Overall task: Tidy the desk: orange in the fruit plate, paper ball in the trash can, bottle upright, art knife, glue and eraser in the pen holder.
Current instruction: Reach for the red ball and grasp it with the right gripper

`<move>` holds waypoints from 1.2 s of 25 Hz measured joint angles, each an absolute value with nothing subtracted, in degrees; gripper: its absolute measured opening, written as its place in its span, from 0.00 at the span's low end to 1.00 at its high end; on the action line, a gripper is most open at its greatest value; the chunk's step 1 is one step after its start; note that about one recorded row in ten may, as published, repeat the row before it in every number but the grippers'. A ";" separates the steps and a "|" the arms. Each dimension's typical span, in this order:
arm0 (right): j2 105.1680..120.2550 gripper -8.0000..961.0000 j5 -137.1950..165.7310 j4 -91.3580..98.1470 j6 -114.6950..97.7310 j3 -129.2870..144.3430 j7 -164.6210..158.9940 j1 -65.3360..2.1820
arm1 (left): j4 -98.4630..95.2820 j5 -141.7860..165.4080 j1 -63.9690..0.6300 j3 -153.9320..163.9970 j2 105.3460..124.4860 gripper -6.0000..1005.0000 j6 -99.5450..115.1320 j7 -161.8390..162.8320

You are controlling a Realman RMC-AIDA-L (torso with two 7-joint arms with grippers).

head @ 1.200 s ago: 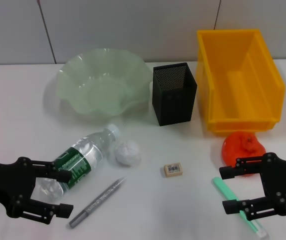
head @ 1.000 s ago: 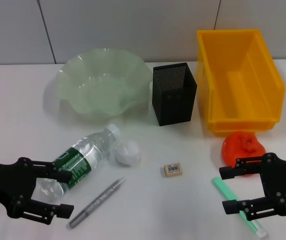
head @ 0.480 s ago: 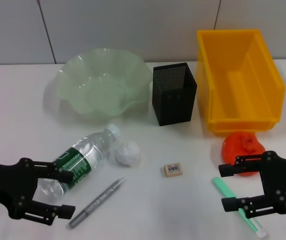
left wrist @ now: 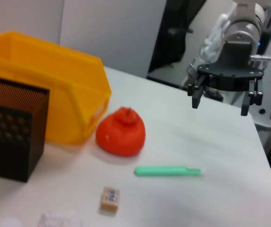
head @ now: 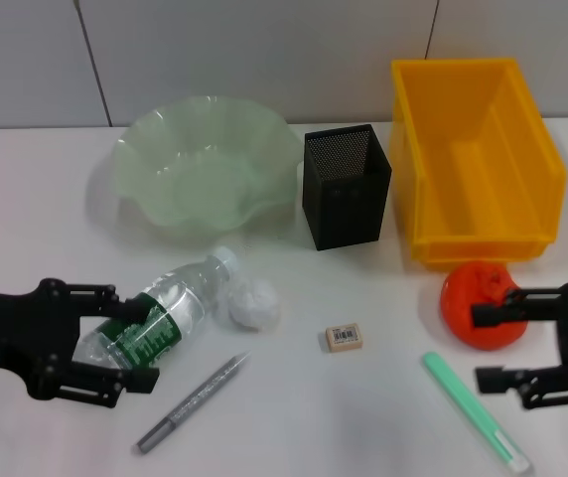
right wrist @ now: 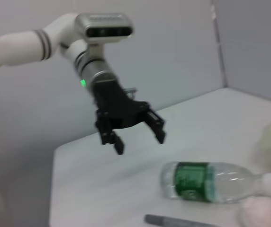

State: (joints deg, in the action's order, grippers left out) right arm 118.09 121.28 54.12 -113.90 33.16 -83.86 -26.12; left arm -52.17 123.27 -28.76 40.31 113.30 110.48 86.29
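left end effector (head: 125, 345) spread wide over the lying bottle (head: 160, 320), nothing gripped; right end effector (head: 507, 344) released beside the orange (head: 481, 303); could roll the bottle into the paper ball (head: 252, 303).

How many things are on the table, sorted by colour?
Green: 2, the fruit plate and the green pen.
Black: 1, the pen holder.
Yellow: 1, the trash can.
Orange: 1, the orange.
White: 1, the paper ball.
Clear: 1, the bottle.
Beige: 1, the eraser.
Grey: 1, the grey pen.
Total: 9.
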 joint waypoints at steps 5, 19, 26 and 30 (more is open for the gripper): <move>117.51 0.79 122.09 56.72 -116.13 30.25 -84.07 -25.54 | -56.15 123.49 -28.39 39.32 116.35 0.83 110.43 86.56; 117.25 0.79 121.22 57.93 -124.77 30.02 -85.15 -26.55 | -51.43 123.09 -32.88 48.67 118.52 0.83 102.41 87.58; 116.61 0.79 124.13 64.41 -124.93 29.91 -88.50 -25.44 | -49.66 119.55 -33.15 50.26 118.74 0.83 99.44 87.67; 116.45 0.79 126.78 69.26 -124.99 29.25 -91.05 -25.27 | -47.25 115.34 -33.93 55.92 118.78 0.83 95.19 87.55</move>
